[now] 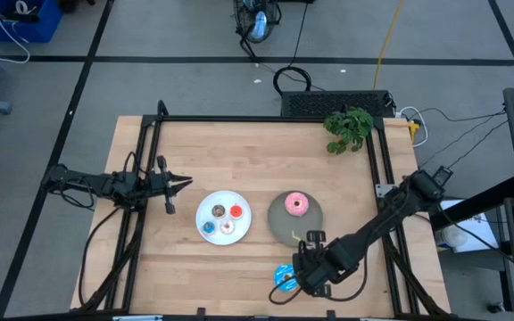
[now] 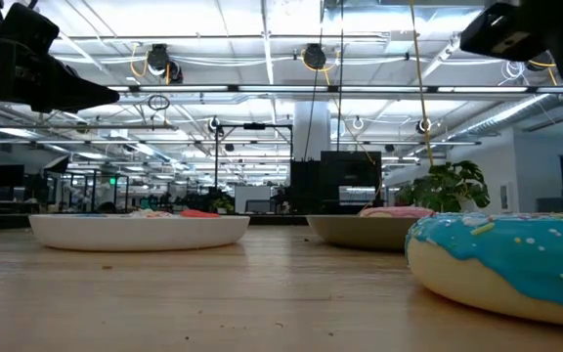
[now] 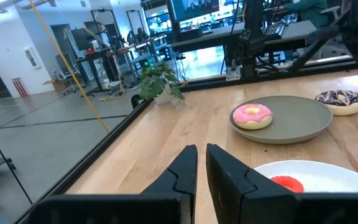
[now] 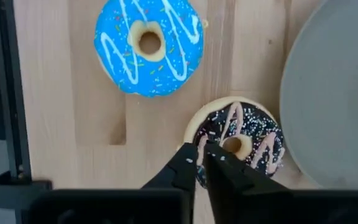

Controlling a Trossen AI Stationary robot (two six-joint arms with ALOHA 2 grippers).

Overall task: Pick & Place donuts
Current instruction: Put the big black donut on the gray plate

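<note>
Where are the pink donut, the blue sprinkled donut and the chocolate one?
pink donut point(image 3: 252, 115), left wrist view, its icing
blue sprinkled donut point(image 4: 166, 62), right wrist view, icing beside the hole
chocolate donut point(image 4: 260, 134), right wrist view, its sprinkled icing

The table point(image 4: 73, 93) was pale, matt wood with visible grain. The blue donut point(image 4: 149, 45) and chocolate donut point(image 4: 241, 138) looked glossy, speckled with sprinkles. The grey plate point(image 3: 291, 124) was smooth and matt.

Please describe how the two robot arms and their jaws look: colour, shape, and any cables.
Both arms are dark, nearly black, built of slim jointed segments with black cables running along them. The left gripper ends in two narrow pointed jaws; the left wrist view shows them matte black, wedge-shaped and flat-sided. The right gripper has the same black angular jaws, tapering to tips. No markings or labels are visible on either.
</note>
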